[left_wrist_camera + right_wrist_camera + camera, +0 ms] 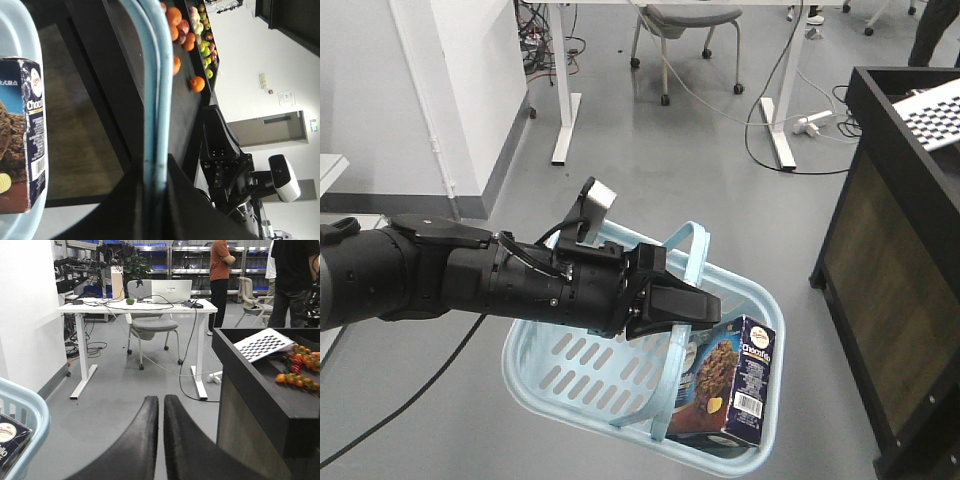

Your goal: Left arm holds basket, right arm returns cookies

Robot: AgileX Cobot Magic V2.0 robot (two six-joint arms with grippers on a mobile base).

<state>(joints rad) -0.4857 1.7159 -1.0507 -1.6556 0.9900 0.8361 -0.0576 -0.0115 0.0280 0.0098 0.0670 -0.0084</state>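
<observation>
Left end effector (684,306) clamped on handles (688,228) of basket (525,350), cookies (732,385) standing inside — right end effector (161,402) closed, holding nothing.

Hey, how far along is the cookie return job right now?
Done: the left gripper is clamped on the handles of the basket, holding it up. In hand: nothing yet; the right gripper is shut and empty, near the basket. Left: the cookies carton stands inside the basket, so picking it out and returning it both remain.
</observation>
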